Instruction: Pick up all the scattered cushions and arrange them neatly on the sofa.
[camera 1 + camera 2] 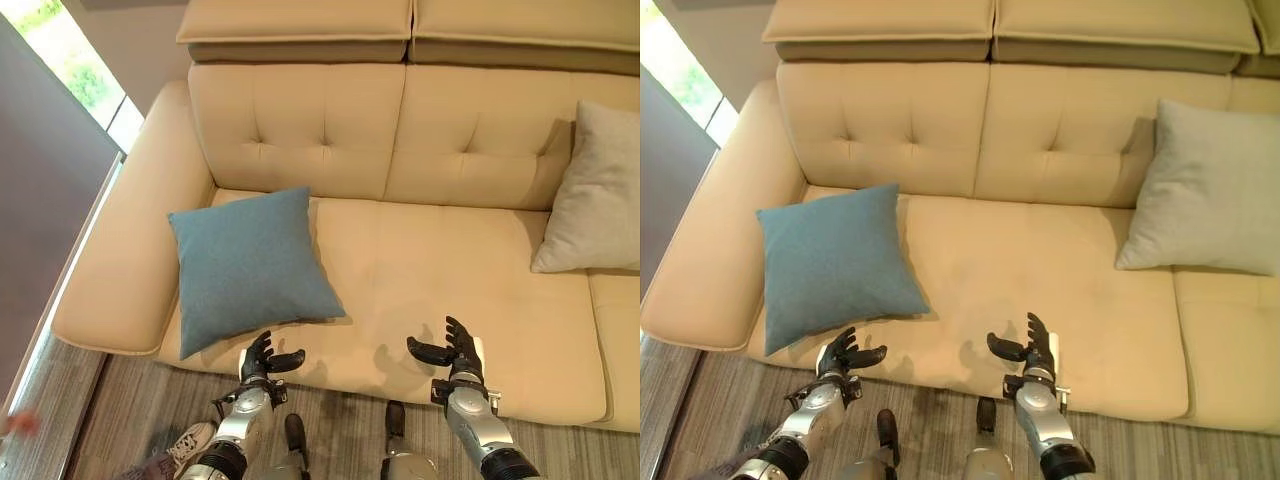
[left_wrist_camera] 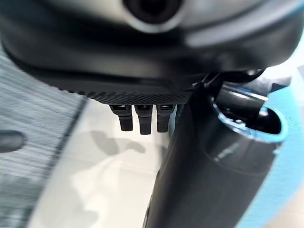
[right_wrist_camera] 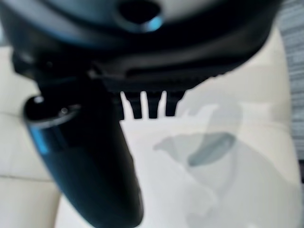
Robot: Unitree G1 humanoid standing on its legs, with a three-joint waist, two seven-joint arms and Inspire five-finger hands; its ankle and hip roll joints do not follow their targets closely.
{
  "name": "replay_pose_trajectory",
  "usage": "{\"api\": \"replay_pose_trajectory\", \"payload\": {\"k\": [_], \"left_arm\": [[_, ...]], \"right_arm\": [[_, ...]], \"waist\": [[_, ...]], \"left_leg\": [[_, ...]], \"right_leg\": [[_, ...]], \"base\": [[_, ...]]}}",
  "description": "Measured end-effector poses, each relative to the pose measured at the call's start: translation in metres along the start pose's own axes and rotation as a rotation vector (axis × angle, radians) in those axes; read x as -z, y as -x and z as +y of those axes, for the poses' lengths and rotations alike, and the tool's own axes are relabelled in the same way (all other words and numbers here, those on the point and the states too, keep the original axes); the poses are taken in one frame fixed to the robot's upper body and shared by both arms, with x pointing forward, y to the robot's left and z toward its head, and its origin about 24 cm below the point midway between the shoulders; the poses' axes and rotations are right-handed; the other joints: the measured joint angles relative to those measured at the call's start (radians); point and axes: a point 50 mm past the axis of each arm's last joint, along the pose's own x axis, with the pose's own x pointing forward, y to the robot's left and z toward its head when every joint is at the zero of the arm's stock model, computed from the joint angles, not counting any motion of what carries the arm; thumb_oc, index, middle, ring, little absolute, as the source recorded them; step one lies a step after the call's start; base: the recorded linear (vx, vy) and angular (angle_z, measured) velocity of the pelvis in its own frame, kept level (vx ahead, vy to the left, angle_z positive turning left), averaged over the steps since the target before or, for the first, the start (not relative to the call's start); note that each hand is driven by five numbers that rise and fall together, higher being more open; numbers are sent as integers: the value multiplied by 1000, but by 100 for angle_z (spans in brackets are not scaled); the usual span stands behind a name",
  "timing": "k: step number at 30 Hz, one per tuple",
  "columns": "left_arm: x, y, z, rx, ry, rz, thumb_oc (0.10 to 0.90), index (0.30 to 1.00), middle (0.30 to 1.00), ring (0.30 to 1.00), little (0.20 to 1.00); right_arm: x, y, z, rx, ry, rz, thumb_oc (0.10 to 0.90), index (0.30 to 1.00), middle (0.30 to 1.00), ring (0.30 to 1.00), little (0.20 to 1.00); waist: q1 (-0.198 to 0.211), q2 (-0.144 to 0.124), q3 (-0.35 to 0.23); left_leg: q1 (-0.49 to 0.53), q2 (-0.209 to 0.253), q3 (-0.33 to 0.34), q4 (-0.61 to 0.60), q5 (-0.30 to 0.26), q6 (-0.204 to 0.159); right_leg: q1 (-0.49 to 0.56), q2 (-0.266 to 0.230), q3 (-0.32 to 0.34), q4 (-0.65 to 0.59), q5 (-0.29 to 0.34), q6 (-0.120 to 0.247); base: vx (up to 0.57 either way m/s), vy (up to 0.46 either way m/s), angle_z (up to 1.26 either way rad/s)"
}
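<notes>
**On the sofa: two cushions down, both hands empty at the seat's front edge**

On the cream sofa [image 1: 430, 270], a blue cushion [image 1: 250, 265] lies flat on the seat at the robot's left end, turned at an angle so one corner points toward the tufted backrest [image 1: 300, 130] and another reaches toward the front edge. It sits just beside the left armrest [image 1: 130, 250].

A pale grey cushion [image 1: 1210, 195] stands propped against the backrest toward the right, leaning upright, its lower edge on the seat near the seam between two seat sections. The two cushions are well apart, with bare seat between them.

Left hand [image 1: 262, 360]: raised over the front edge of the seat, just below the blue cushion's near corner. Fingers spread and relaxed, thumb out to the side, holding nothing. The left wrist view shows its fingers [image 2: 142, 121] straight, with cream upholstery past them and blue cushion fabric along one side.

Right hand [image 1: 455, 352]: raised over the front edge near the middle of the seat, fingers extended upward, thumb pointing inward, empty. The right wrist view shows straight fingers [image 3: 152, 107] above bare cream seat.

Grey-brown wood-grain floor [image 1: 340, 430] runs along the sofa front. A person's sneaker [image 1: 185, 443] shows on the floor at the lower left.
</notes>
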Motion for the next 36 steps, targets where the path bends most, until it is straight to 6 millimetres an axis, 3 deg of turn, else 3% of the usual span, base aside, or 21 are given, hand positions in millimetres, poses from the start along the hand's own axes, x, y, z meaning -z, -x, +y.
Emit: {"api": "replay_pose_trajectory", "payload": {"k": [7, 11, 19, 22, 26, 30, 31, 32, 36], "left_arm": [[-6, -1, 22, -76, 34, -34, 800, 900, 900, 900, 900], [-17, 3, 37, -124, 90, -91, 800, 900, 900, 900, 900], [-54, -4, 77, -278, 7, -226, 800, 900, 900, 900, 900], [-80, -12, 87, -314, -23, -281, 800, 900, 900, 900, 900], [-108, -21, 85, -315, -31, -335, 800, 900, 900, 900, 900], [-152, -27, 81, -315, -44, -437, 800, 900, 900, 900, 900], [-156, -27, 80, -315, -48, -445, 800, 900, 900, 900, 900], [-179, -28, 75, -312, -72, -491, 800, 900, 900, 900, 900], [-227, -23, 49, -251, -29, -604, 800, 900, 900, 900, 900]], "right_arm": [[-10, -2, -1, -29, 69, -66, 800, 900, 900, 900, 900], [-18, -4, 3, -61, 126, -102, 800, 900, 900, 900, 900], [-58, -14, 18, -88, 122, -215, 800, 900, 900, 900, 900], [-82, -18, 33, -117, 100, -273, 800, 900, 900, 900, 900], [-104, -23, 52, -153, 132, -311, 800, 900, 900, 900, 900], [-143, -26, 63, -163, 113, -399, 800, 900, 900, 900, 900], [-146, -26, 64, -163, 112, -406, 800, 900, 900, 900, 900], [-171, -26, 68, -158, 94, -456, 800, 900, 900, 900, 900], [-220, -23, 67, -144, 100, -579, 800, 900, 900, 900, 900]], "waist": [[11, -3, 0], [55, -7, -3], [128, -30, -28], [149, -52, -34], [176, -75, -21], [192, -98, 52], [194, -98, 60], [192, -98, 95], [194, -86, 161]], "left_leg": [[34, 1, -23, 0, -10, 7], [32, 1, -58, 5, -2, -3], [-39, -3, -143, 5, 25, -15], [-107, -4, -158, 6, 46, -19], [-151, -5, -160, 6, 61, -20], [-199, -2, -164, 6, 81, -26], [-202, -3, -165, 6, 82, -26], [-249, -2, -174, 8, 93, -33], [-339, 0, -215, 8, 115, -40]], "right_leg": [[48, 1, -21, -6, -7, 1], [69, 1, -61, -5, -15, -3], [53, 2, -139, 0, -20, -3], [-10, 6, -144, 1, -9, -10], [-53, 7, -144, 1, 3, -12], [-97, 12, -145, 1, 18, -18], [-101, 11, -146, 1, 19, -18], [-139, 12, -156, 1, 25, -21], [-205, 17, -196, 1, 32, -28]], "base": [[69, 2, 8], [30, 20, 26], [-54, 3, 32], [-112, 14, 14], [-139, 24, 0], [-68, 29, 1], [-13, 9, 10], [-2, 0, 13], [-47, 15, 26]]}}
